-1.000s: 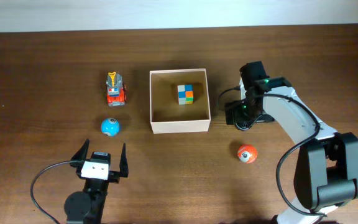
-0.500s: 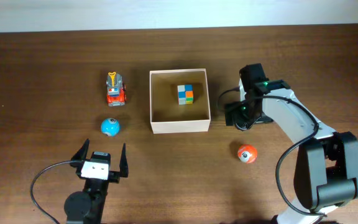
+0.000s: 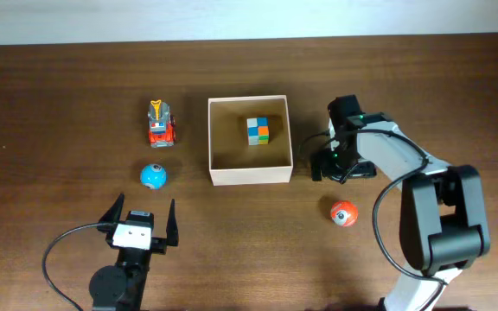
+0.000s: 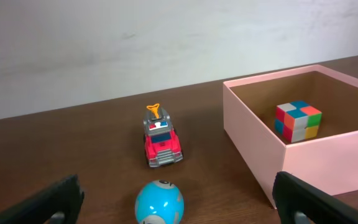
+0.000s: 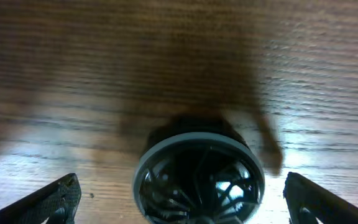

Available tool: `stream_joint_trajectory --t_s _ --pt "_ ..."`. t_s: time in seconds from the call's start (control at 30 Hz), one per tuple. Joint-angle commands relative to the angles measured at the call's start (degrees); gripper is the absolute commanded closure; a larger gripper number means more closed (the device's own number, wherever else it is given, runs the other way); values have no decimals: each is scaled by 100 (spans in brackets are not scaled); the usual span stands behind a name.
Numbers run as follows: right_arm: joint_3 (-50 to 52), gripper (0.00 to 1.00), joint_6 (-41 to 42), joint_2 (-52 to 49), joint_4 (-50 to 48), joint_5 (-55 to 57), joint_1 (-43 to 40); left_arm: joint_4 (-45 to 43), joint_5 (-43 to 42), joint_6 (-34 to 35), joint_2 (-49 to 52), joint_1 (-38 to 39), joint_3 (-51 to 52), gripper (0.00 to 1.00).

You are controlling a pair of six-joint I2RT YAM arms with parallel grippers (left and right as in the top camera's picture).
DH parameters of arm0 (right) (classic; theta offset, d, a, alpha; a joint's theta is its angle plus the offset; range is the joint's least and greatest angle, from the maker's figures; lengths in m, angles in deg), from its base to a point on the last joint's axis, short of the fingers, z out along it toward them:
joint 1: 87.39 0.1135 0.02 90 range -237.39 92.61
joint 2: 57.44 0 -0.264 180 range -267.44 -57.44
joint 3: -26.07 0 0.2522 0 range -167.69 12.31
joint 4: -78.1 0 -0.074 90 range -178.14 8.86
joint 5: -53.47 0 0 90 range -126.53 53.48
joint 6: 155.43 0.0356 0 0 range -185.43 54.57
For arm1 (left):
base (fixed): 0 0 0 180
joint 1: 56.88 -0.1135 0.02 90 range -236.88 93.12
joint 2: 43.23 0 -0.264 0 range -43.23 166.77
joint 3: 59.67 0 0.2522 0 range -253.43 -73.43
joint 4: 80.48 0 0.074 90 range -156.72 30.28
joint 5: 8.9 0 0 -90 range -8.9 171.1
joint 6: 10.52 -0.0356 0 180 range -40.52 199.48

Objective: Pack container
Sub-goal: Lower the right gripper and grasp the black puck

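Note:
The container (image 3: 251,175), a square cream-walled box with a tan floor, sits at the table's middle and holds a multicoloured cube (image 3: 258,130). It also shows in the left wrist view (image 4: 328,158) with the cube (image 4: 298,121). My right gripper (image 3: 335,167) is just right of the box, pointing down and open. In the right wrist view its fingers (image 5: 191,208) straddle a dark round toy with a grey rim (image 5: 199,180), apart from it. My left gripper (image 3: 138,220) is open and empty near the front edge, with a blue ball (image 4: 159,202) ahead of it (image 4: 178,213).
A red toy truck (image 3: 160,124) stands left of the box and shows in the left wrist view (image 4: 161,143). The blue ball (image 3: 153,176) lies below it. An orange ball (image 3: 343,212) lies front right of the box, near my right arm.
My right arm has shifted slightly left and toward the front, closer to the box's right wall. The left arm and the toys have not moved.

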Motion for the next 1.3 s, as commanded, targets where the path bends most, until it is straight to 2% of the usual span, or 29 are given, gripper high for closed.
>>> stream_joint_trajectory --t_s 0.0,0.2,0.3,0.47,0.57,0.83,0.9,1.0,1.27 --pt "37 1 61 -59 4 -52 -33 31 -83 70 -39 -35 13 1" --pt "31 2 63 -59 4 -52 -33 31 -83 70 -39 -35 13 1" --pt "20 14 63 -59 2 -52 -33 31 -83 70 -39 -35 13 1" --pt "-57 23 63 -59 -17 -52 -33 31 -83 70 -39 -35 13 1" --pt "-188 35 63 -57 -7 -52 -33 31 -83 70 -39 -35 13 1" --pt "-529 45 63 -59 160 -52 -33 31 -83 70 -39 -35 13 1" --pt "-573 51 63 -57 186 -52 -33 31 -83 70 -39 -35 13 1" --pt "-577 51 63 -59 225 -52 -33 31 -83 70 -39 -35 13 1" --pt "-555 44 63 -59 315 -52 -33 31 -83 70 -39 -35 13 1"
